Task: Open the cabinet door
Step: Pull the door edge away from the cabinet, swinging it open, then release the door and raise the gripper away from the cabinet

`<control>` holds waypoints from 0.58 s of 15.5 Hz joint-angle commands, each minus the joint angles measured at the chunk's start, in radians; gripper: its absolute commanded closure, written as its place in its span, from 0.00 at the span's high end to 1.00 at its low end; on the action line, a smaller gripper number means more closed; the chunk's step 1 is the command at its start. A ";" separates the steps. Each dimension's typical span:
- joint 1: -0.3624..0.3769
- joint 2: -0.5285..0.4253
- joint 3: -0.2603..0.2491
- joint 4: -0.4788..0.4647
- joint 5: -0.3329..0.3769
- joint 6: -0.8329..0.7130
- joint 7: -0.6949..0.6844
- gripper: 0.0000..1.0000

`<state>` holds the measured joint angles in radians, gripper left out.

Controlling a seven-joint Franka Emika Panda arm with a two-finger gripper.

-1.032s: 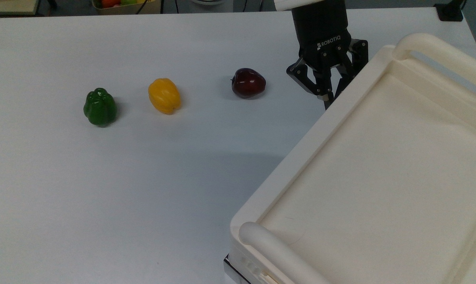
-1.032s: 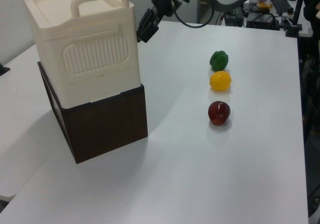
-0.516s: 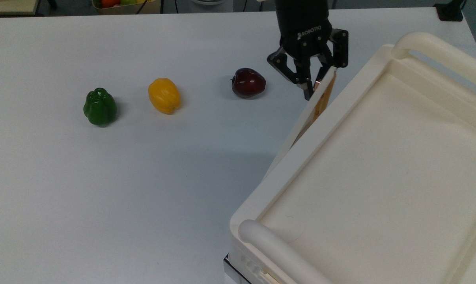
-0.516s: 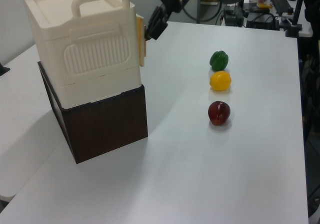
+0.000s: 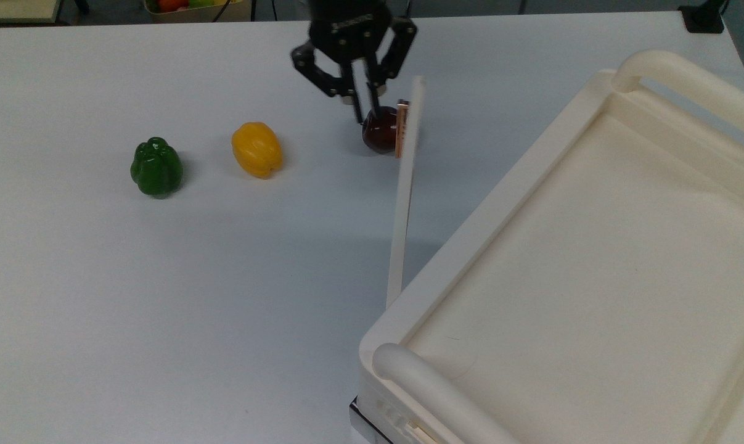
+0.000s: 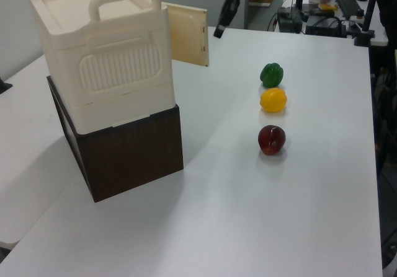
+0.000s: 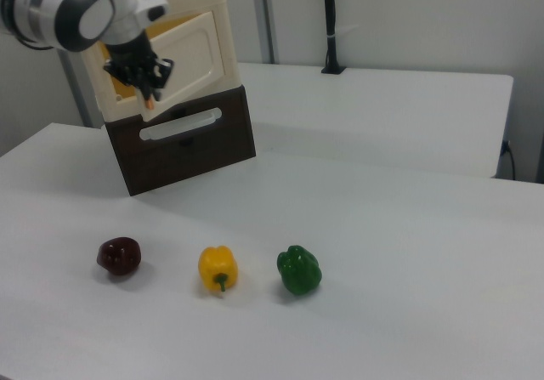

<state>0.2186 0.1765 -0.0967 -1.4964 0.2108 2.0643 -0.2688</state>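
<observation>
White cabinet door [image 5: 402,203] has swung well out from the cabinet [image 5: 593,259] | pincer [image 5: 357,92] now apart from its copper handle [image 5: 400,129], fingers nearly closed, holding nothing | opening looks essentially done

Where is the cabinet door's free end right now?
In the top view the cabinet door stands swung out from the cabinet, its free end beside the red apple, just right of the end effector.

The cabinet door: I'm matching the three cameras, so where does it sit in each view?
Top view: the cabinet door stands edge-on at centre, swung out.
Left view: upper centre, its inner face showing.
Right view: upper left, partly behind the arm.
Shared landmark: the red apple.
</observation>
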 commanded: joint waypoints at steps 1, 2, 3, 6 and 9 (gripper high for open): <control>-0.018 -0.032 -0.096 -0.036 0.015 -0.067 0.011 0.37; -0.030 -0.031 -0.113 -0.036 0.006 -0.078 0.014 0.43; -0.047 -0.026 -0.129 -0.036 0.001 -0.096 0.017 0.50; -0.094 -0.022 -0.161 -0.038 -0.043 -0.156 0.020 0.57; -0.146 -0.035 -0.161 -0.033 -0.103 -0.280 0.081 0.87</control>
<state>0.1014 0.1706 -0.2554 -1.5161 0.1669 1.8916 -0.2609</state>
